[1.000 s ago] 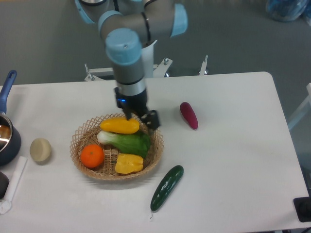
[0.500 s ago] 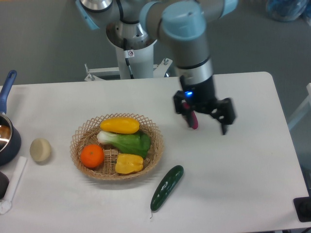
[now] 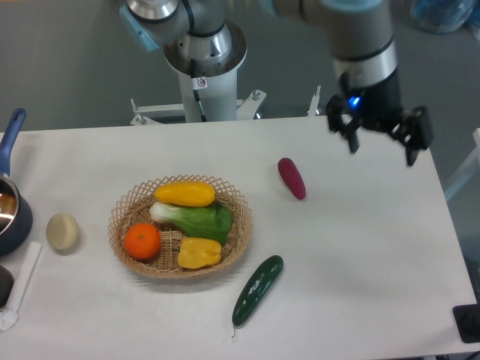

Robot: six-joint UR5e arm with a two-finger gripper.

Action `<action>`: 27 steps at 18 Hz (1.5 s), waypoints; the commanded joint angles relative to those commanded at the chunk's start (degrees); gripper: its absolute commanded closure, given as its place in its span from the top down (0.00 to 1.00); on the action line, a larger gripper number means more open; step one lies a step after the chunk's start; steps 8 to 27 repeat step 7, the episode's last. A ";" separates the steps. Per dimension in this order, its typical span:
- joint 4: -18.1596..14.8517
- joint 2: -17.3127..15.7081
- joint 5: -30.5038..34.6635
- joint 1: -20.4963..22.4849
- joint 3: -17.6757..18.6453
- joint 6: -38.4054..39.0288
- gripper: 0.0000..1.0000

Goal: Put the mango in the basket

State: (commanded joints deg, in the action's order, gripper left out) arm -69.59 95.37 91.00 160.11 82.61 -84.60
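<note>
One white table [image 3: 360, 247], grey floor behind, mango [image 3: 184, 194] in basket [image 3: 240, 225]

The smooth yellow-orange mango [image 3: 184, 194] lies at the back of the round tan wicker basket [image 3: 238, 234], beside a leafy green vegetable [image 3: 196, 220], a small round orange [image 3: 142, 241] and a lumpy yellow bell pepper [image 3: 199, 253]. The black two-finger gripper [image 3: 382, 148] hangs wide apart, holding nothing, above the white table's [image 3: 360, 247] far right side.

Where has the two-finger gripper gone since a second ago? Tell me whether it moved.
Yes. The gripper has moved right and toward the table's far edge, from over the round woven wicker basket, past the dark red eggplant. Its jaws are open and empty.
</note>
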 joint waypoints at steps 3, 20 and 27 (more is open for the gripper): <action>-3.09 -2.55 -3.97 5.20 0.79 -6.87 1.00; -3.80 -4.49 -7.93 9.96 2.37 -11.64 1.00; -3.80 -4.49 -7.93 9.96 2.37 -11.64 1.00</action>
